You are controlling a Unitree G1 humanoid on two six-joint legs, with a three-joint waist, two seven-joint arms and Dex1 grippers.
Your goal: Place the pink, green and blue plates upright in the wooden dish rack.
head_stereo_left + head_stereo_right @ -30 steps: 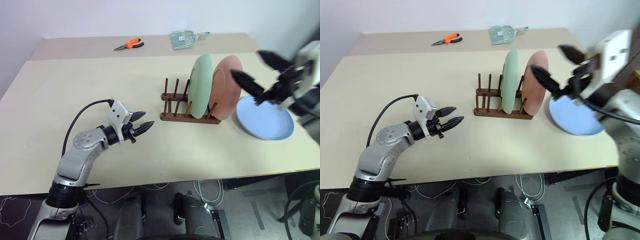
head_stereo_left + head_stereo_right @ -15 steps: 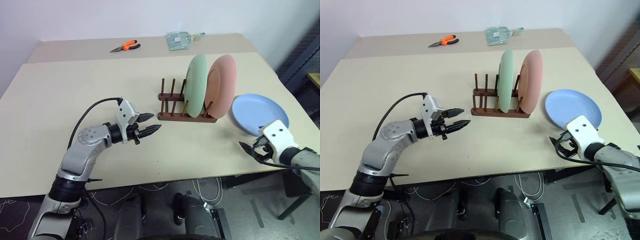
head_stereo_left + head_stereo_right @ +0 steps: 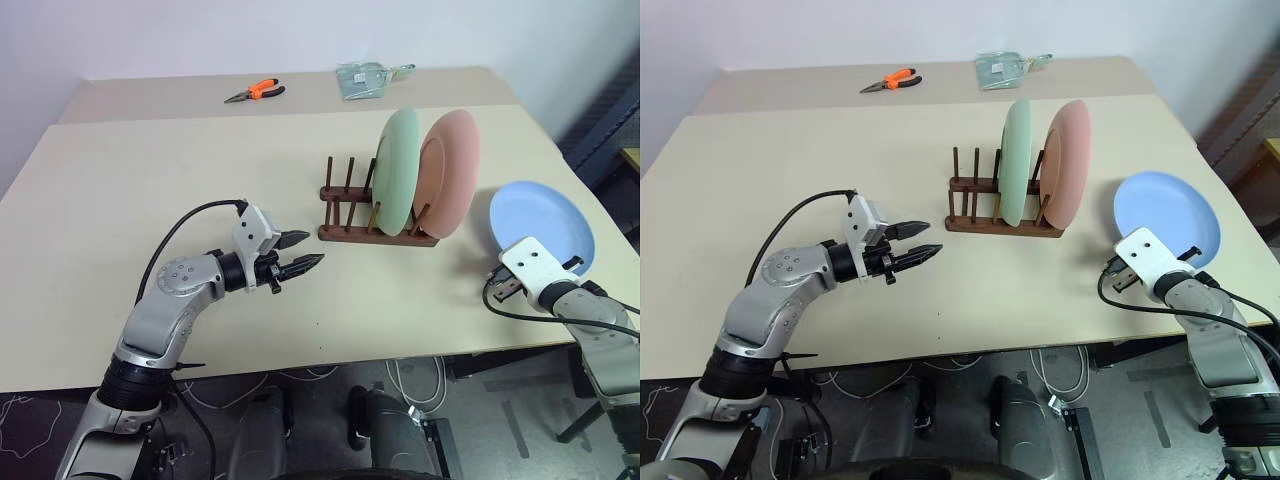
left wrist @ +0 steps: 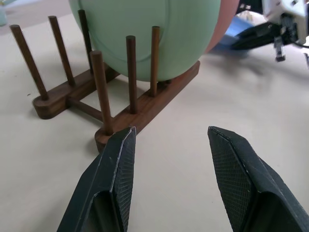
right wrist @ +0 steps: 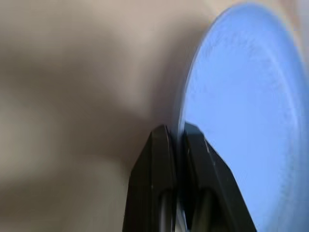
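So the left gripper (image 4: 169, 159) has its two black fingers spread apart over bare table (image 4: 48, 159). The wooden dish rack (image 4: 120, 106) sits at 12 o'clock, holding the green plate (image 4: 149, 34) upright between its pegs. The pink plate (image 4: 227, 14) stands right behind it, and the right gripper (image 4: 256, 38) is off at 2 o'clock.

My left gripper (image 3: 301, 252) hangs low over the table, arm bent, 2 fingers (image 4: 118, 159) apart, nothing between them. My right gripper (image 5: 176, 140) reaches forward, slanting down, fingers pinched on the blue plate (image 3: 545, 222) rim.
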